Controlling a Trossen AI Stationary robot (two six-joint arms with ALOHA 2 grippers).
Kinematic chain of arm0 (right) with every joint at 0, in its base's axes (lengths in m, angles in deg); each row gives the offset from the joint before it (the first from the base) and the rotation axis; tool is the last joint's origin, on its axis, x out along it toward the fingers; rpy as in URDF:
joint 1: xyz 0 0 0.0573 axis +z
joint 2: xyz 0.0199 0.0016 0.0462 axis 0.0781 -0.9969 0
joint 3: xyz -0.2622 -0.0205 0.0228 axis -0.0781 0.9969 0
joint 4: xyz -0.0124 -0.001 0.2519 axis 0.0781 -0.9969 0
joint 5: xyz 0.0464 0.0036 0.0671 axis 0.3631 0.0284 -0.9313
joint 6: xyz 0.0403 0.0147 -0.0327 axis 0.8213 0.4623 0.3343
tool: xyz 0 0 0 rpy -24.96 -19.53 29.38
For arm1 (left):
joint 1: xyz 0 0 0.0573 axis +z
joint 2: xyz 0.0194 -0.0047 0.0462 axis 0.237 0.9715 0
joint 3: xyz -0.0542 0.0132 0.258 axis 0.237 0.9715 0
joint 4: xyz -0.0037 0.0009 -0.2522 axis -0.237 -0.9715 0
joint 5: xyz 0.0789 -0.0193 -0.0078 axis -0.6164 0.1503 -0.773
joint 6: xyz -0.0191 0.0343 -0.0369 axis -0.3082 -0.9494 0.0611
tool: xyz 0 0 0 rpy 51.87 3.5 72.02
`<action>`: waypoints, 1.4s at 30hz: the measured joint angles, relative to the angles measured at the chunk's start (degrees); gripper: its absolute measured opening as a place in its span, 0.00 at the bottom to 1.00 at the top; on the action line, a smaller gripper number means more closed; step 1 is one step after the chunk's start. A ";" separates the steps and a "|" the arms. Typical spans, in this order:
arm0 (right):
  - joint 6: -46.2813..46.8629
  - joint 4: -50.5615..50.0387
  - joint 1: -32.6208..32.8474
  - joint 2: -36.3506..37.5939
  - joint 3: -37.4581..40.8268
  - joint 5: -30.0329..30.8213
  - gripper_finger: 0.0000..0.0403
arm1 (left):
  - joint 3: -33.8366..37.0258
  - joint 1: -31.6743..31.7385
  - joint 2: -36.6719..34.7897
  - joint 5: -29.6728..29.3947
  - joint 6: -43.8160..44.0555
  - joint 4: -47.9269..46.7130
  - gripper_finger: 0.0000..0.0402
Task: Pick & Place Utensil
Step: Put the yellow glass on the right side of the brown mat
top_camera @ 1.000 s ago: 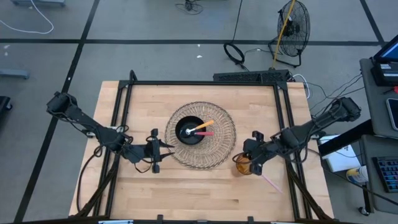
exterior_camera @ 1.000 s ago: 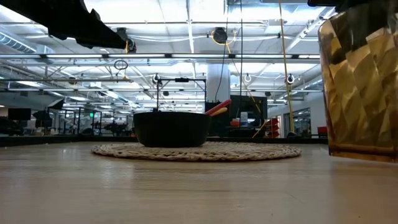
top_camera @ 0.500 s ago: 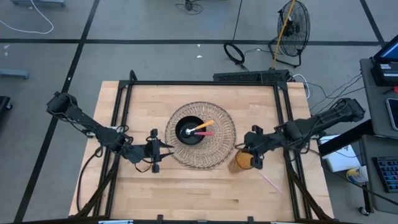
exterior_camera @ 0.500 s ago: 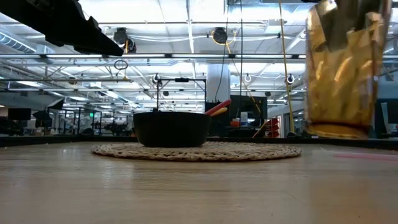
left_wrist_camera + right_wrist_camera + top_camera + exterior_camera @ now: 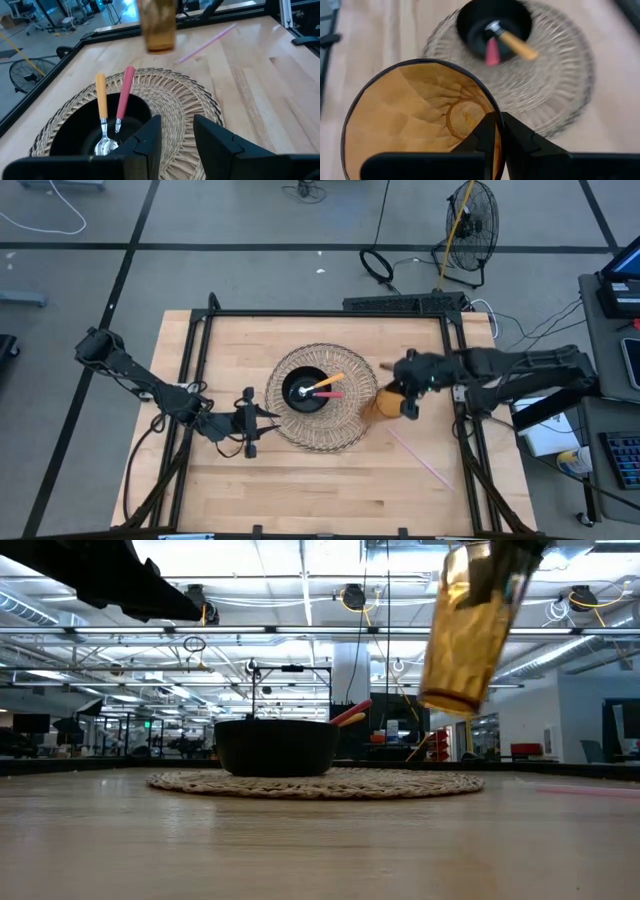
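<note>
The right gripper (image 5: 408, 392) is clamped on the rim of an amber faceted glass tumbler (image 5: 385, 404), carried clear of the wooden table (image 5: 300, 480) just off the round woven placemat's (image 5: 355, 415) right edge. The orange-handled spoon (image 5: 326, 384) and pink-handled spoon (image 5: 328, 394) lie in the black bowl (image 5: 305, 390) at the mat's centre, handles pointing toward the glass. A pink straw (image 5: 420, 460) lies near the table's right edge. The left gripper (image 5: 262, 421), fingers part-open and holding nothing, waits at the mat's left edge, the nearer one to the bowl.

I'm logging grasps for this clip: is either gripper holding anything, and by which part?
The right gripper holds the amber glass by its rim, lifted clear of the table. The left gripper holds nothing.
</note>
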 joint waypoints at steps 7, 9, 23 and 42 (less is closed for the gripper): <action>-6.86 -1.10 -9.93 -4.30 -6.32 -4.52 0.03 | 0.00 0.00 0.00 0.02 0.02 0.46 0.30; -8.33 -1.67 -12.64 -6.77 -6.92 -6.80 0.03 | 0.00 0.00 0.00 0.00 0.02 0.52 0.30; -15.44 2.46 -26.95 -19.48 -8.47 -17.97 0.03 | 0.02 0.00 0.00 0.00 0.07 0.55 0.30; -16.72 6.22 -26.62 -25.63 -9.20 -20.79 0.03 | 0.04 0.33 0.00 -0.96 -1.36 0.31 0.30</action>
